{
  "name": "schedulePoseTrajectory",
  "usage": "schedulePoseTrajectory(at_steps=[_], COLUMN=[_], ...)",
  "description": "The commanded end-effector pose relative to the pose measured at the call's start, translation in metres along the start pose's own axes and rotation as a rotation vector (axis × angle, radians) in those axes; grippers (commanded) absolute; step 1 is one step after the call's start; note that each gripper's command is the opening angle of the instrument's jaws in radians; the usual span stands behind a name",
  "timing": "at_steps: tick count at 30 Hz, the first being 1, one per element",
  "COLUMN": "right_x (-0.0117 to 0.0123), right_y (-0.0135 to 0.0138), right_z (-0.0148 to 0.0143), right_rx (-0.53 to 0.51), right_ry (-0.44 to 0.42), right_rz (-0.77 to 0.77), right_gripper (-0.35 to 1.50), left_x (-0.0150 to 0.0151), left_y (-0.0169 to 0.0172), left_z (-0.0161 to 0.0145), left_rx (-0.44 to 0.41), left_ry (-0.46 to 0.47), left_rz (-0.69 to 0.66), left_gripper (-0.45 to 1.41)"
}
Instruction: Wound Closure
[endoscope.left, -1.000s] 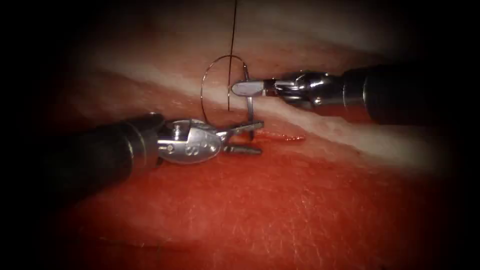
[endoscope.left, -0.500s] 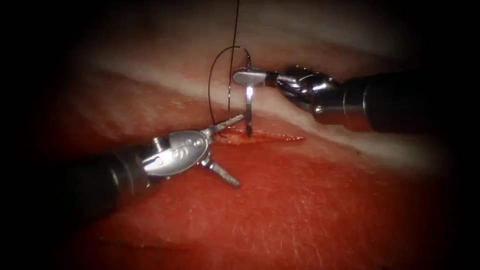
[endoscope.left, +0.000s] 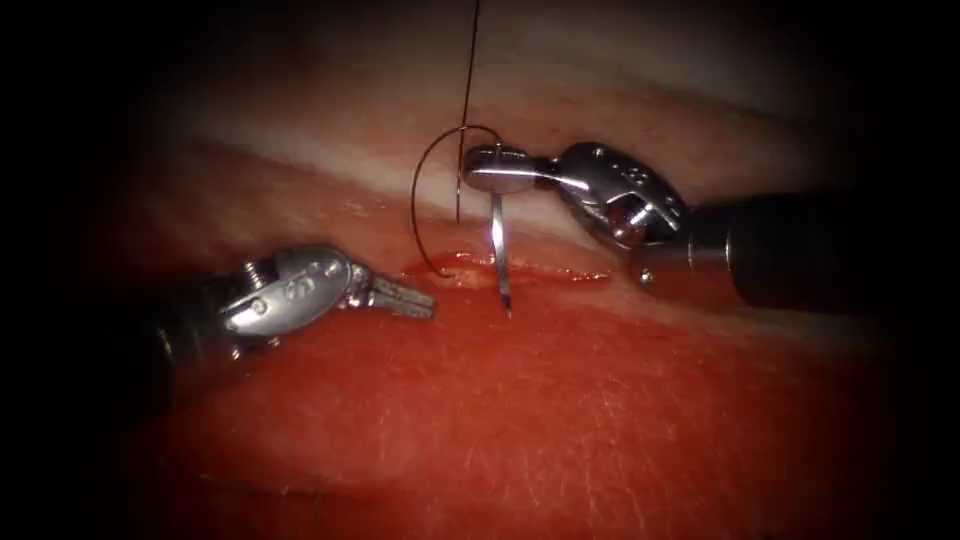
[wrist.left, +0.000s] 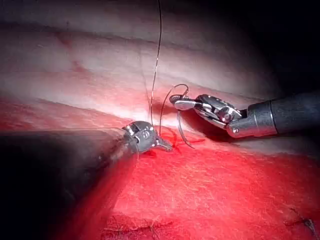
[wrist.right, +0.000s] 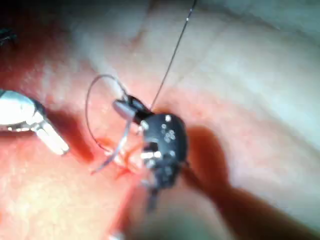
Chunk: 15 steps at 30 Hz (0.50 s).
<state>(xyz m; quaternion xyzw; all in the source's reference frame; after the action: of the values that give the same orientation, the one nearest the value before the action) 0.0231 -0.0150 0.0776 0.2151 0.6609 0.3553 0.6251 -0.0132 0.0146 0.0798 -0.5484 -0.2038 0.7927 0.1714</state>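
Steel right tool (endoscope.left: 497, 168) clamps needle (endoscope.left: 499, 255); left tool (endoscope.left: 405, 297) seemingly closed, empty.

Endoscope looks down from front; both wrist views, closer, share the cut (endoscope.left: 520, 272).

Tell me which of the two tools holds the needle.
The right tool: its jaws are shut on the needle near its thread end. The left tool, left of the cut, holds nothing.

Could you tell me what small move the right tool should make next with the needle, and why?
Probably a small wrist roll to drive the tip in. The right tool holds the needle near its thread end, jaws shut, the tip pointing down at the cut. The left tool holds nothing, left of it.
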Motion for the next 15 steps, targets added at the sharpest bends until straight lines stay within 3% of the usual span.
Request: schedulePoseTrajectory(at_steps=[1, 5, 15], right_x=[-0.0004, -0.0005, -0.0006], right_y=[0.0000, -0.0006, -0.0009], right_z=[0.0009, 0.0010, 0.0010], right_rx=[0.003, 0.010, 0.008], right_ry=[0.010, 0.019, 0.048], right_rz=[-0.014, -0.045, -0.101], right_gripper=[-0.35, -0.35, -0.35], left_x=[-0.0005, -0.0015, -0.0032], left_y=[-0.0009, -0.0023, -0.0046], left_z=[0.0007, 0.0010, 0.0032], left_rx=[-0.009, -0.032, 0.018], left_ry=[-0.011, -0.039, -0.139], left_rz=[-0.006, -0.006, -0.027], left_gripper=[-0.45, -0.45, -0.45])
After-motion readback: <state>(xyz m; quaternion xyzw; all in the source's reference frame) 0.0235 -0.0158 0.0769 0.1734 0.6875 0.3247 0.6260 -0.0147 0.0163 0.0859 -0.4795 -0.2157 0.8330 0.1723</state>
